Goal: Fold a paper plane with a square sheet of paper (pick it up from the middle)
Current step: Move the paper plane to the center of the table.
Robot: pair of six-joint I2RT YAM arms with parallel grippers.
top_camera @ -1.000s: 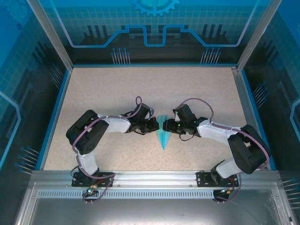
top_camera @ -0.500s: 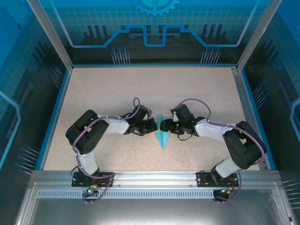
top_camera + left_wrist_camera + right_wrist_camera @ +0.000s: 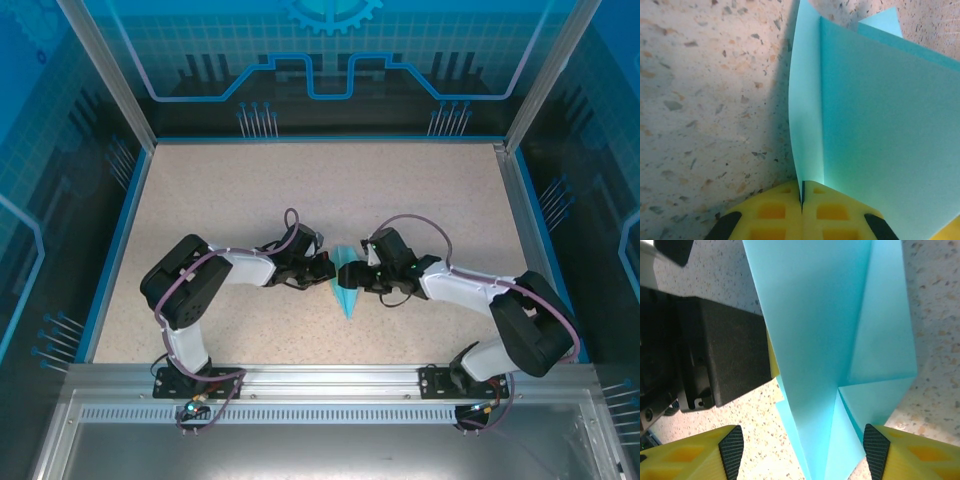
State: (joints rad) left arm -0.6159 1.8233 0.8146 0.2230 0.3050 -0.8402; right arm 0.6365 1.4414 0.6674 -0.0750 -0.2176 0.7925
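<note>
Both arms bend at the elbow, forearms reaching inward to the middle of the table point(image 3: 250, 180). The left end effector point(image 3: 326, 268) pinches a fold of the paper plane point(image 3: 346, 295), whose tip points toward the bases. The right end effector point(image 3: 352, 276) stands wide, its 2 pads straddling the paper.

No words, labels, brand names or numbers can be read anywhere. The translucent blue back panel point(image 3: 330, 70) of the enclosure carries a pale blue gear-shaped emblem point(image 3: 332, 12) and circuit-style line art, both without lettering.
</note>
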